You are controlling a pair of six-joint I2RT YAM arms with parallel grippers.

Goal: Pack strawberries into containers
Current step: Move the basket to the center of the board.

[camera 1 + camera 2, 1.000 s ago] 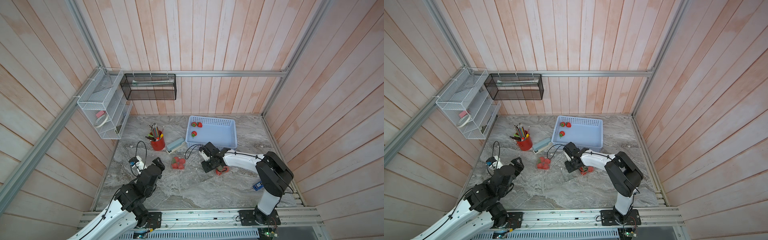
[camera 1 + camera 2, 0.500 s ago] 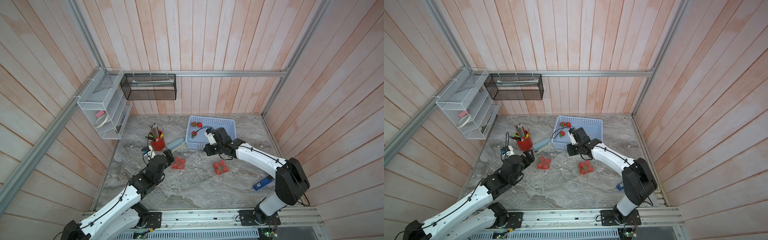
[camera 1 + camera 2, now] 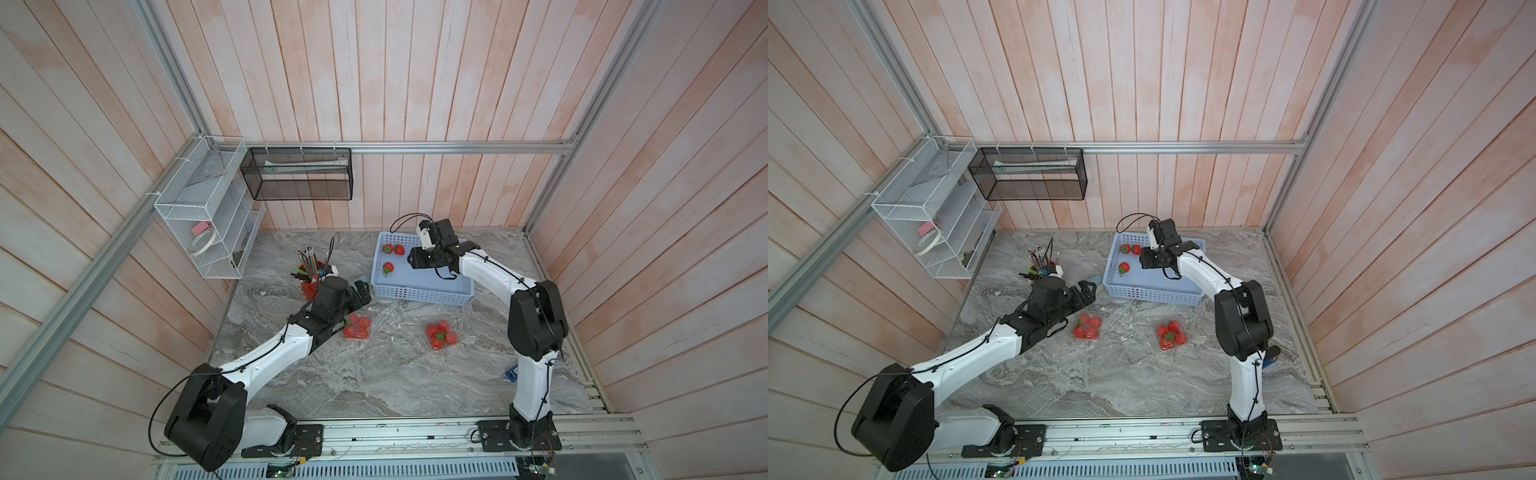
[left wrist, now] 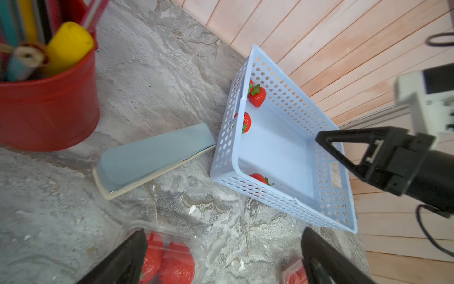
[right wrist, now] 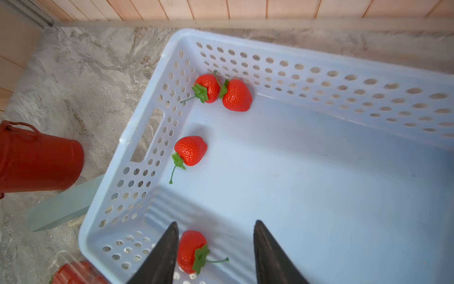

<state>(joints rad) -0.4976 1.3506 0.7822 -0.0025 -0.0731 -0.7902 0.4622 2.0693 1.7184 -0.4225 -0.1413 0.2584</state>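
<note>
Three loose strawberries (image 3: 387, 268) show in the light-blue basket (image 3: 419, 293) in both top views. The right wrist view shows a fourth strawberry (image 5: 190, 250) lying on the basket floor between my fingers, close to one finger (image 5: 162, 255). My right gripper (image 5: 213, 246) hangs over it, open. Two clear containers stand on the marble, each holding several strawberries: the left container (image 3: 357, 327) and the right container (image 3: 441, 334). My left gripper (image 4: 223, 232) is wide open and empty, well above the marble beside the left container (image 4: 167, 258).
A red pencil cup (image 3: 309, 286) stands left of the basket, with a pale blue-grey flat case (image 4: 152, 157) lying between them. Wire shelves (image 3: 208, 216) hang on the left wall. A small blue object (image 3: 511, 372) lies near the right arm's base.
My right arm has swung from the right container back over the basket and its jaws have opened. My left arm has reached forward to the left container, jaws opening fully.
</note>
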